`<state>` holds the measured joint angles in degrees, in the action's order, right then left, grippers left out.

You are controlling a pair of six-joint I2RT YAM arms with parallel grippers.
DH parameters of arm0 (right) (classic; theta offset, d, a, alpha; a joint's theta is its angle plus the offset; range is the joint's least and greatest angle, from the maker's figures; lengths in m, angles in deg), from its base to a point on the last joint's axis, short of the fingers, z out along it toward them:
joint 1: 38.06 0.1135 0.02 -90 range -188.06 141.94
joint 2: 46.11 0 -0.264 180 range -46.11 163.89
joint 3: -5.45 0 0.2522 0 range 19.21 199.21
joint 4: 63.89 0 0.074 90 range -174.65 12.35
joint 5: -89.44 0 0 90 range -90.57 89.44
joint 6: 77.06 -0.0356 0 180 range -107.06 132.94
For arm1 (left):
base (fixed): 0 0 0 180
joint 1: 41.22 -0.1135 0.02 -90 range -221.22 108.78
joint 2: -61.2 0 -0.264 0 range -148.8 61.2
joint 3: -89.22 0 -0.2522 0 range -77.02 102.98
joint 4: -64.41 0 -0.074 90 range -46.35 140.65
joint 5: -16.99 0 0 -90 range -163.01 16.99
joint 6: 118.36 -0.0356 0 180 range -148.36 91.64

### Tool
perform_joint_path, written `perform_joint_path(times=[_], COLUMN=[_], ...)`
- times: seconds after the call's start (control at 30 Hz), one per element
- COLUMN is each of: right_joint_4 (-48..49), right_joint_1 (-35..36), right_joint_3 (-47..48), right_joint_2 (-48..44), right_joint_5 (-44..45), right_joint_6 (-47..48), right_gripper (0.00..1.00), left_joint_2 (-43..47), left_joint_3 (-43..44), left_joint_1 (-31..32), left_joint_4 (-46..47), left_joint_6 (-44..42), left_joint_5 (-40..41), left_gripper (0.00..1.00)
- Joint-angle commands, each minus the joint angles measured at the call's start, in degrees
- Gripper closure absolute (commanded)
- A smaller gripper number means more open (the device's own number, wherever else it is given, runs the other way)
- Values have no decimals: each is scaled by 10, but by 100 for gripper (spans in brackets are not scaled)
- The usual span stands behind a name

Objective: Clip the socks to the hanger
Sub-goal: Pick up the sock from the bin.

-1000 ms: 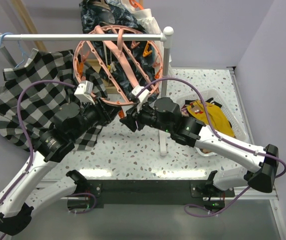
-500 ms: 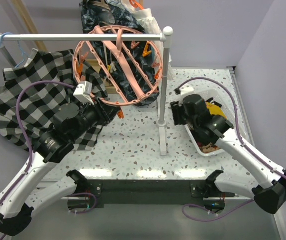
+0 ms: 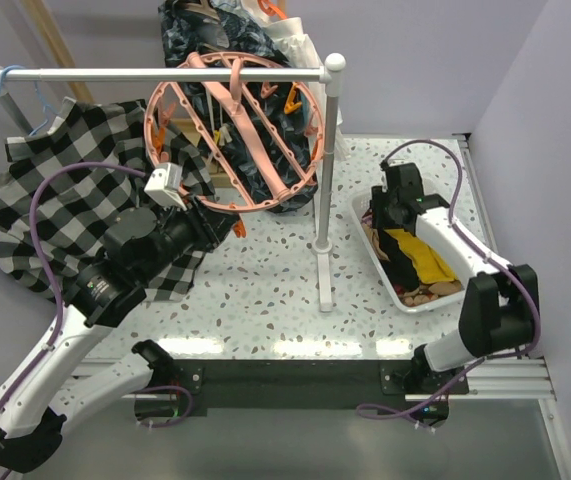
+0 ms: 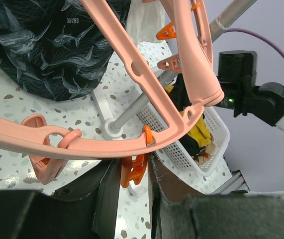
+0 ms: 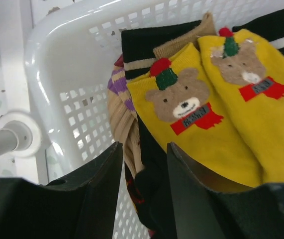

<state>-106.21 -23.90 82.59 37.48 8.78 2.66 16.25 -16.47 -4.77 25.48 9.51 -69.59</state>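
The salmon-pink round hanger [image 3: 265, 150] hangs from the white rail, and its ring crosses the left wrist view [image 4: 82, 147]. My left gripper [image 3: 227, 226] sits under the ring's lower edge. Its jaws [image 4: 133, 165] are closed on a dangling orange clip [image 4: 132, 175]. My right gripper [image 3: 386, 218] hovers over the white basket [image 3: 360, 207]. It is open and empty [image 5: 144, 149], just above the socks. Two yellow bear socks [image 5: 221, 129] lie on top and show from above [image 3: 422, 257]. A tan striped sock [image 5: 122, 119] and a black sock [image 5: 156, 186] lie between the fingers.
The white rail [image 3: 165, 74] stands on a post [image 3: 325, 210] between the arms. A black-and-white checkered shirt [image 3: 55, 210] hangs on the left from a thin blue hanger [image 3: 40, 100]. A dark printed garment [image 4: 42, 45] hangs behind the ring. Walls close the right and back.
My right arm swung away from the hanger's lower edge to the right and now hovers over the basket of socks. My left arm and the hanger have stayed put.
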Motion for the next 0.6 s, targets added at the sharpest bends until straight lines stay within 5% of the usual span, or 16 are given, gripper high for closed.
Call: perform_joint_path(times=[0.0,0.57], right_joint_4=[72,109], right_joint_1=[-13,-58], right_joint_3=[26,40], right_joint_2=[35,132], right_joint_5=[-25,-38], right_joint_6=[-4,-9], right_gripper=[55,55], left_joint_2=[0,8], left_joint_3=[24,26], left_joint_1=[0,0], left_joint_4=[19,12], left_joint_6=[-2,-2], left_joint_5=[11,15], left_gripper=[92,92])
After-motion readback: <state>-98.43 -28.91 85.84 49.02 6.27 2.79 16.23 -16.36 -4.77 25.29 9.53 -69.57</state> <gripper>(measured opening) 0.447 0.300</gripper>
